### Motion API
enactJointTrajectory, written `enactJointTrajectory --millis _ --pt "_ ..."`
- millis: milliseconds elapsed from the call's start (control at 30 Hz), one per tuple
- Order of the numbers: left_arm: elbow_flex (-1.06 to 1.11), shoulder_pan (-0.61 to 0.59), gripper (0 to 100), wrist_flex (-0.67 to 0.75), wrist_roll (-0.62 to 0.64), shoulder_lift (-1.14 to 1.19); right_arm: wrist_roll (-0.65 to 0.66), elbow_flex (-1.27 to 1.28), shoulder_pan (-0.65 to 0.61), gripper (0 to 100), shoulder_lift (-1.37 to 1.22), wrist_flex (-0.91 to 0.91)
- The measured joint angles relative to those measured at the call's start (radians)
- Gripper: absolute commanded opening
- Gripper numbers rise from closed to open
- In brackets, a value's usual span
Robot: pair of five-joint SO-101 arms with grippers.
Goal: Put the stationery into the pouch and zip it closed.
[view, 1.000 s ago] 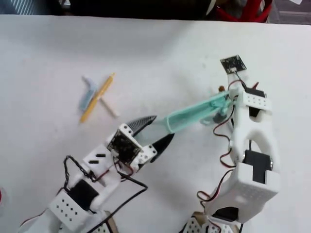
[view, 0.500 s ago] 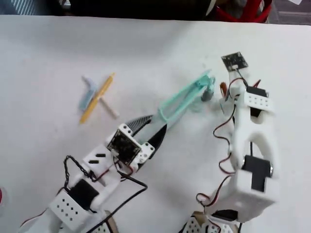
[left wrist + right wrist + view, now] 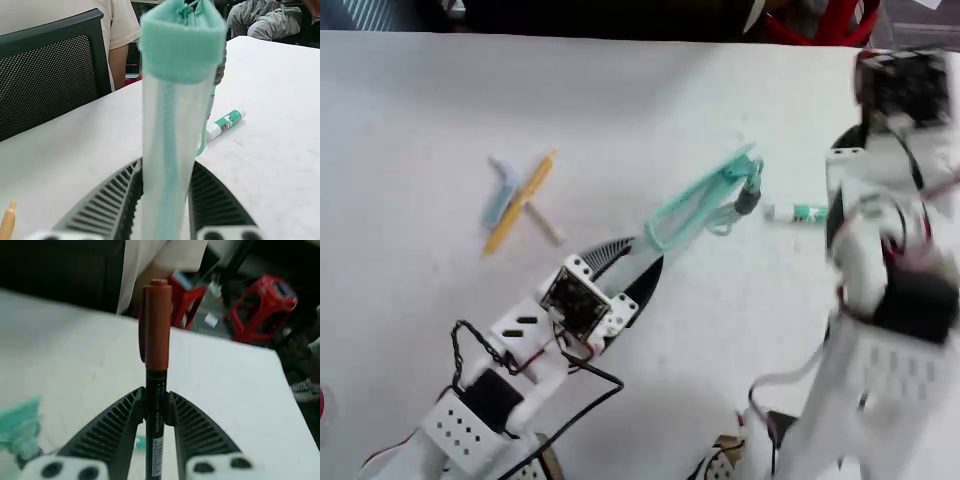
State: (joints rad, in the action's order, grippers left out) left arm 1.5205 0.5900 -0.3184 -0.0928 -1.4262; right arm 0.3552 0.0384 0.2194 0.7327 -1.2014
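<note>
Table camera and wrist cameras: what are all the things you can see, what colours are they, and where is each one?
pouch: one, mint green, one end gripped by the left end effector
marker: one, black with a reddish-brown cap, gripped by the right end effector
tube: one, white with a green label, lying on the table beside the pouch's far end
pen: one, yellow, lying across two other pieces
bent piece: one, light blue, under the pen
stick: one, pale, under the pen
table: one, white
chair: one, black mesh, behind the table
stools: two, red, on the floor past the table
left end effector: one, black fingers
right end effector: one, black fingers
</note>
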Motion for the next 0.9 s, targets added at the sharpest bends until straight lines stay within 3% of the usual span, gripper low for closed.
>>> enactJointTrajectory --millis 100,267,367,600,900 --pt "0.0 0.0 9 0.0 0.0 0.0 -0.091 -0.091 -0.12 1.8 0.114 -0.064" --pt "0.0 0.0 9 0.0 0.0 0.0 -0.229 -0.127 -0.479 1.8 0.181 -0.104" --pt "0.0 0.0 9 0.0 0.0 0.0 -0.242 -0.091 -0.678 1.8 0.184 -0.069" --pt "0.0 0.0 9 0.0 0.0 0.0 -0.247 0.196 -0.706 1.8 0.218 0.206" --pt "0.002 -0.061 13 0.061 0.003 0.0 -0.216 0.526 -0.729 1.8 0.356 0.396"
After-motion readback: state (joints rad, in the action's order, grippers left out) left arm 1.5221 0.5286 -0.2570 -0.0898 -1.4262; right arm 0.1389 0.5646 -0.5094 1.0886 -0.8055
